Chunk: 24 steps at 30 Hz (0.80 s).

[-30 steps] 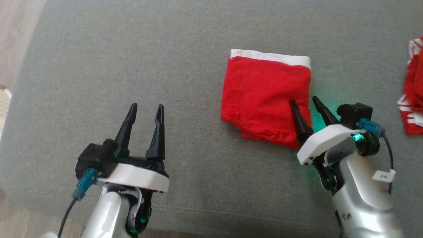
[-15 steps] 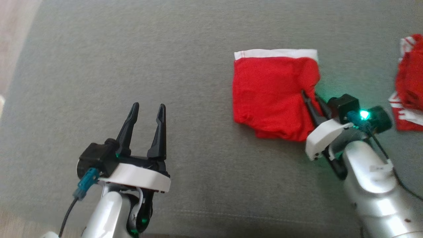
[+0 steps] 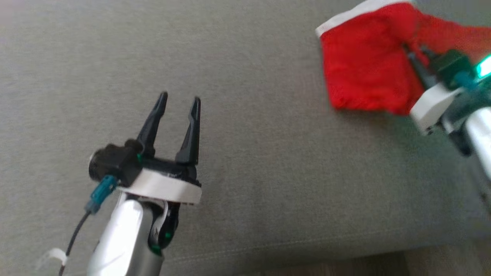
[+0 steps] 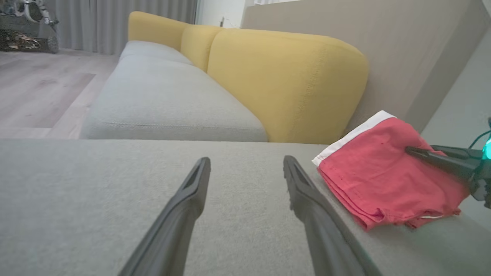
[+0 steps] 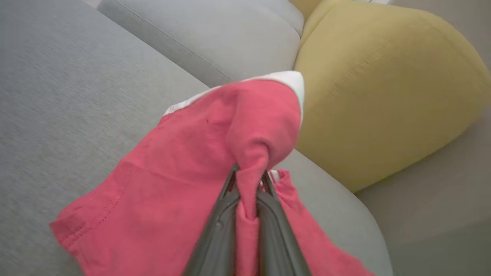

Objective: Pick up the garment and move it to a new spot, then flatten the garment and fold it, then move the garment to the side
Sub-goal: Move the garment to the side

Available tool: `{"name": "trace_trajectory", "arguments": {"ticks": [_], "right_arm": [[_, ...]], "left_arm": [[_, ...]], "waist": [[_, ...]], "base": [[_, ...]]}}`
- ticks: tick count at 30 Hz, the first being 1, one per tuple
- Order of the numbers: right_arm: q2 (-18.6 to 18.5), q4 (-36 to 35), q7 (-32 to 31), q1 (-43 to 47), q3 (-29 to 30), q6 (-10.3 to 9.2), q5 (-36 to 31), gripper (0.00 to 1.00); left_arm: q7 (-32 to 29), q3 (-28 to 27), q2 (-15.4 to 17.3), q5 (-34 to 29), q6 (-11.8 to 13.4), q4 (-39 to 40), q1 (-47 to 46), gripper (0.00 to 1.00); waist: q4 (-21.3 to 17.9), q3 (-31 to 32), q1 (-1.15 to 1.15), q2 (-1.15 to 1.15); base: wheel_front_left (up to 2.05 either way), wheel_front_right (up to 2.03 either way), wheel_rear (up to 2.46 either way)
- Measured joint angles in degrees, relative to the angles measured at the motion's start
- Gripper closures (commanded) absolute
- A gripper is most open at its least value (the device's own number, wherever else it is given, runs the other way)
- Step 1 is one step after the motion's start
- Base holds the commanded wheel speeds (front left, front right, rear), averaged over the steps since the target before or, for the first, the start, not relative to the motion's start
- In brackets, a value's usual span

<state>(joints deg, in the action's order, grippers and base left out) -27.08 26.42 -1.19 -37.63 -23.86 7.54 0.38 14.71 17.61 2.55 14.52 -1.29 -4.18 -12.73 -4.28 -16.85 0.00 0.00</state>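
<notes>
The garment (image 3: 364, 73) is a folded red piece with a white waistband, held up over the grey seat (image 3: 268, 172) at the upper right of the head view. My right gripper (image 3: 416, 61) is shut on the garment's right edge. In the right wrist view the cloth (image 5: 184, 165) bunches up between the closed fingers of that gripper (image 5: 248, 174), and that edge is raised off the seat. My left gripper (image 3: 180, 99) hovers open and empty over bare seat to the garment's left. The left wrist view shows its spread fingers (image 4: 245, 168), the garment (image 4: 376, 172) and the right gripper (image 4: 412, 150).
A yellow back cushion (image 4: 287, 80) stands just behind the garment, also seen in the right wrist view (image 5: 383, 84). A second grey seat cushion (image 4: 161, 103) runs on beyond it. The seat's front edge (image 3: 307, 245) and wooden floor (image 3: 441, 264) lie at the bottom.
My right gripper, open around the garment's right edge a second ago, has shut on it and pulled that edge up. The head camera has swung. The left gripper stays open.
</notes>
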Motion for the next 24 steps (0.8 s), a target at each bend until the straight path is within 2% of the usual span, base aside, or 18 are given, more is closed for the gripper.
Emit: {"name": "trace_trajectory", "arguments": {"ticks": [6, 10, 19, 23, 24], "right_arm": [[-5.6, -2.1, -4.3, -4.5, -0.1, 0.00, 4.9, 1.00], [-7.3, -1.8, -5.6, -5.0, 2.4, 0.00, 5.4, 1.00], [-7.3, -2.8, -11.8, -5.0, 8.2, 0.00, 4.5, 1.00], [-5.9, -2.9, -15.9, -4.7, 10.6, 0.00, 3.5, 1.00], [-5.7, -2.9, -16.5, -4.5, 10.8, 0.00, 3.1, 0.45]], "left_arm": [[0.0, -0.9, -0.1, -1.5, -1.6, -0.2, -3.2, 0.00], [0.0, -1.6, -0.1, -2.3, -2.3, -0.4, -4.1, 0.00], [0.0, -4.6, -0.1, -3.9, -3.8, -0.5, -5.6, 0.00], [0.0, -6.3, -0.2, -4.4, -4.4, -0.7, -6.7, 0.00], [0.0, -6.7, -0.1, -4.4, -4.5, -0.7, -6.7, 0.00]], "waist": [[-3.2, -4.8, 0.00, 0.00], [-4.3, -7.2, 0.01, 0.00], [-6.1, -12.1, 0.01, 0.00], [-6.1, -13.0, 0.00, 0.00], [-6.1, -13.0, 0.00, 0.00]], "base": [[0.00, 0.00, 0.00], [0.00, 0.00, 0.00], [0.00, 0.00, 0.00], [0.00, 0.00, 0.00], [0.00, 0.00, 0.00]]}}
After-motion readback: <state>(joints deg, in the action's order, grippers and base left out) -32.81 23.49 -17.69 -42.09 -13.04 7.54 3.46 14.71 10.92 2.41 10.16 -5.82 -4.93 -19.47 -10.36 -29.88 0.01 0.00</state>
